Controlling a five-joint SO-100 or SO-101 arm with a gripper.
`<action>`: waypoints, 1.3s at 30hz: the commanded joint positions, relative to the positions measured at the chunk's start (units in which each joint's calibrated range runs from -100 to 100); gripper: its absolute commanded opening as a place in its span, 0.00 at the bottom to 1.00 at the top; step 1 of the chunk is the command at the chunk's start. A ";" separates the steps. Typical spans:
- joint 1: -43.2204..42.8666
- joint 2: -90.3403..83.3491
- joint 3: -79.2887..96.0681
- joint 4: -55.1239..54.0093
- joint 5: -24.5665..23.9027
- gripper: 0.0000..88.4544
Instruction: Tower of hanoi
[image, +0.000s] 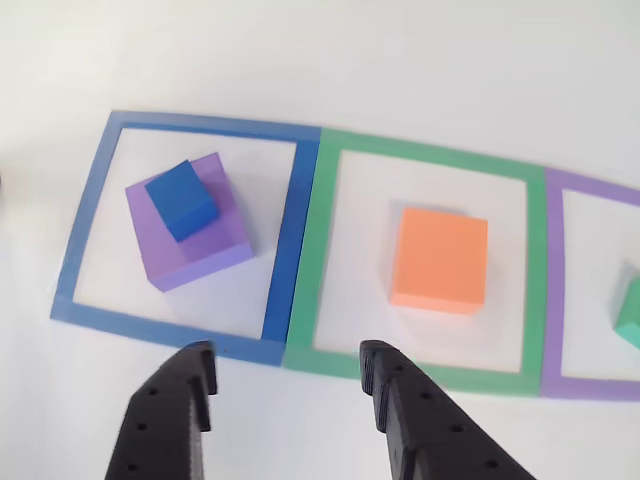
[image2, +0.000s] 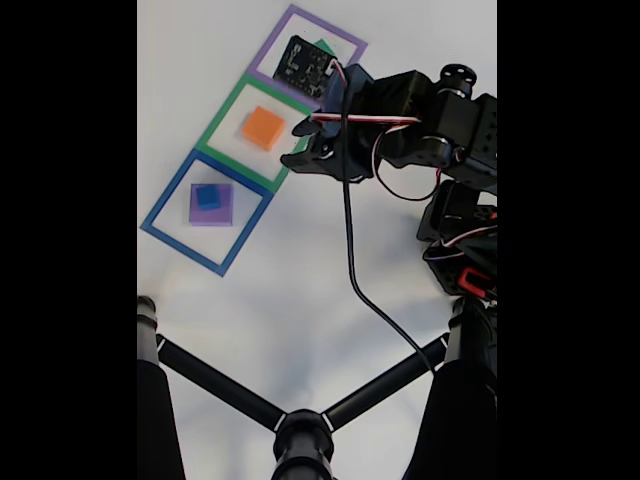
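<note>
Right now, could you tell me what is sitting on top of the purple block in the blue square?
A smaller blue cube rests on the purple block, inside the blue square. The patch of purple beneath the cube is covered.

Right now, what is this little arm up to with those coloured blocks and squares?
A small robot arm is playing a stacking puzzle on three taped squares. Its claw hangs open and empty above the table, near the border between the blue square and the green square. A blue cube sits on a purple block in the blue square; an orange block lies alone in the green one.
</note>
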 joint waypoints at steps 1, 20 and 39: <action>-0.25 -1.63 12.00 -21.28 0.59 0.26; -6.04 29.05 27.18 -80.93 0.59 0.34; -8.40 52.45 17.64 -99.31 0.59 0.34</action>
